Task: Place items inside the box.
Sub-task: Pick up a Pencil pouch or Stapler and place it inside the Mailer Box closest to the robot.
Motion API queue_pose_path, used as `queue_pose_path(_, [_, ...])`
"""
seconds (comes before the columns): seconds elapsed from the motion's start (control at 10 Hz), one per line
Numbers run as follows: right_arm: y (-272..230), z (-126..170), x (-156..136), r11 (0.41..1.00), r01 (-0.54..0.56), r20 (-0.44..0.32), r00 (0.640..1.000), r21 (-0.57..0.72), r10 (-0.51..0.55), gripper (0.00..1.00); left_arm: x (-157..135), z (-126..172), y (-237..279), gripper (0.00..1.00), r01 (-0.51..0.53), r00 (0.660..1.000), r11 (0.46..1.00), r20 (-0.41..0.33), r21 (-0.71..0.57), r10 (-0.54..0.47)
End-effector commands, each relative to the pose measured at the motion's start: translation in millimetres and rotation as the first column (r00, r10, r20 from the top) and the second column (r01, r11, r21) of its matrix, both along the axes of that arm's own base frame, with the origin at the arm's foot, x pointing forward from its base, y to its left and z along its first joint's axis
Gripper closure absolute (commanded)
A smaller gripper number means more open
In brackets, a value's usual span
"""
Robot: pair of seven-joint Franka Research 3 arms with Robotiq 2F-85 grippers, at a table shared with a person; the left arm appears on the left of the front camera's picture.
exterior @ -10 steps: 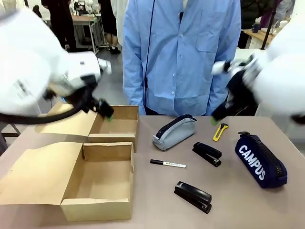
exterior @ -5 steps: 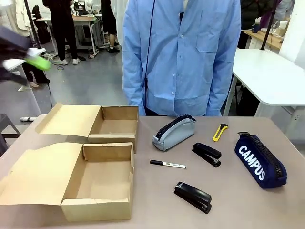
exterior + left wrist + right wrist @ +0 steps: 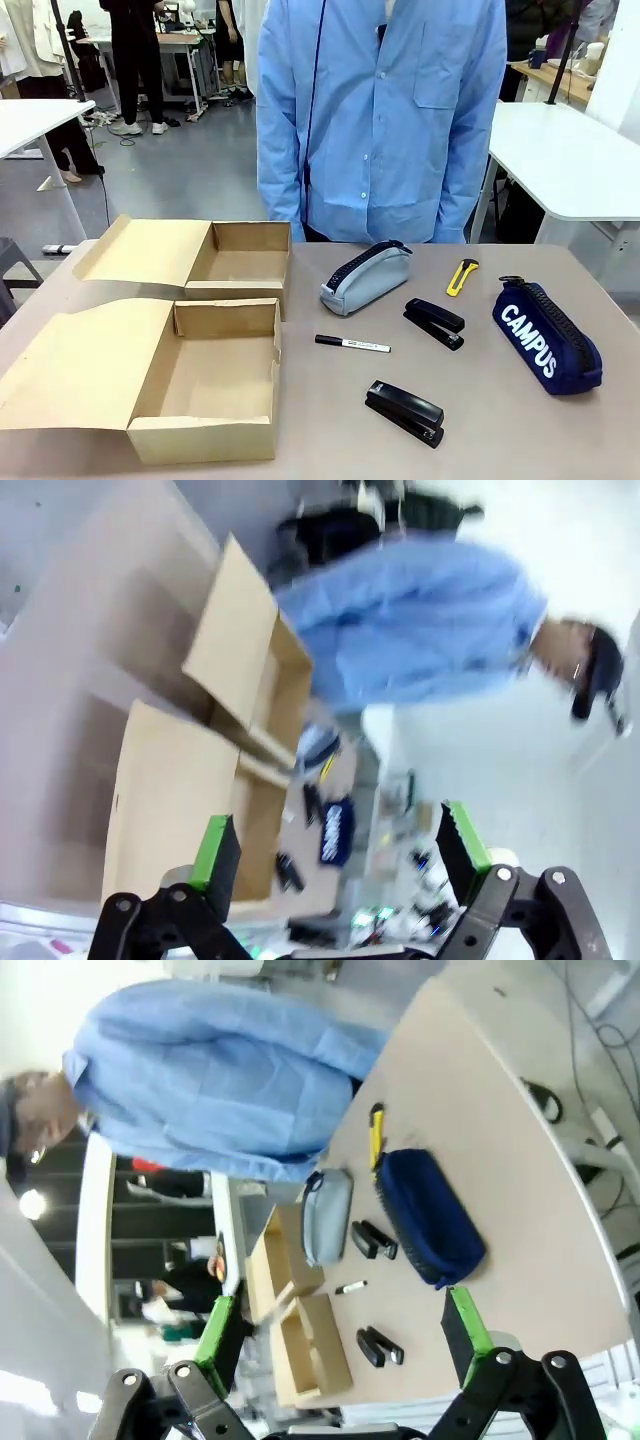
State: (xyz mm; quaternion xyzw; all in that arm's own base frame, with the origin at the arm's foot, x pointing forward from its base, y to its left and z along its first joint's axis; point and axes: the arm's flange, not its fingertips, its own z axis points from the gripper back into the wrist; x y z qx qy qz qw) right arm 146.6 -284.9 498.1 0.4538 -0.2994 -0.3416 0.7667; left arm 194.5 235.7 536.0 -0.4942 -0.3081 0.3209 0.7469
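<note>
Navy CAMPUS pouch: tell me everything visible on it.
The navy pouch is a long, rounded, fabric-looking case with white CAMPUS lettering on its side and a zipper along the top that looks shut. It lies diagonally on the right part of the table, touching nothing else; a black stapler sits apart to its left.

Two boxes (image 3: pixel 200 438) (image 3: pixel 235 290), two staplers (image 3: pixel 435 322) (image 3: pixel 404 411), two pouches (image 3: pixel 367 277) (image 3: pixel 546 336), one marker (image 3: pixel 352 344), one cutter (image 3: pixel 461 276)

A lab workshop, this: a person (image 3: pixel 380 120) in a blue lab coat at the far side, white worktable (image 3: pixel 570 160) right, cluttered workbench (image 3: pixel 178 42) far left.
</note>
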Motion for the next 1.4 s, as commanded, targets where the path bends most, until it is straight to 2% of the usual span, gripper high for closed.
queue_pose_path(0.0, [22,33,10,0.995,-0.075,0.026,0.997,-0.073,0.077,0.0,0,6,-16,0.0,0.097,0.995,0.993,0.006,0.07,-0.097])
queue_pose_path(0.6, [22,33,10,0.995,-0.075,0.026,0.997,-0.073,0.077,0.0,0,6,-16,0.0,0.097,0.995,0.993,0.006,0.07,-0.097])
queue_pose_path(0.7, [27,36,14,0.995,-0.073,0.003,0.997,-0.072,0.074,0.0,0,6,-16,0.0,0.097,0.995,0.993,0.006,0.07,-0.097])
queue_pose_path(0.8, [77,45,37,0.953,-0.18,-0.032,0.984,-0.243,0.178,0.0,0,6,-16,0.0,0.097,0.995,0.993,0.006,0.07,-0.097])
queue_pose_path(0.9, [128,49,61,0.886,-0.329,-0.105,0.944,-0.326,0.312,0.0,0,6,-16,0.0,0.097,0.995,0.993,0.006,0.07,-0.097])
queue_pose_path(1.0, [172,40,80,0.799,-0.456,-0.23,0.889,-0.392,0.395,0.0,0,6,-16,0.0,0.097,0.995,0.993,0.006,0.07,-0.097])
queue_pose_path(1.1, [212,22,93,0.677,-0.603,-0.356,0.797,-0.422,0.488,0.0,0,6,-16,0.0,0.097,0.995,0.993,0.006,0.07,-0.097])
queue_pose_path(1.2, [240,1,94,0.524,-0.715,-0.51,0.699,-0.464,0.502,0.0,0,6,-16,0.0,0.097,0.995,0.993,0.006,0.07,-0.097])
queue_pose_path(1.3, [253,-8,91,0.442,-0.746,-0.548,0.666,-0.498,0.506,0.0,0,6,-16,0.0,0.097,0.995,0.993,0.006,0.07,-0.097])
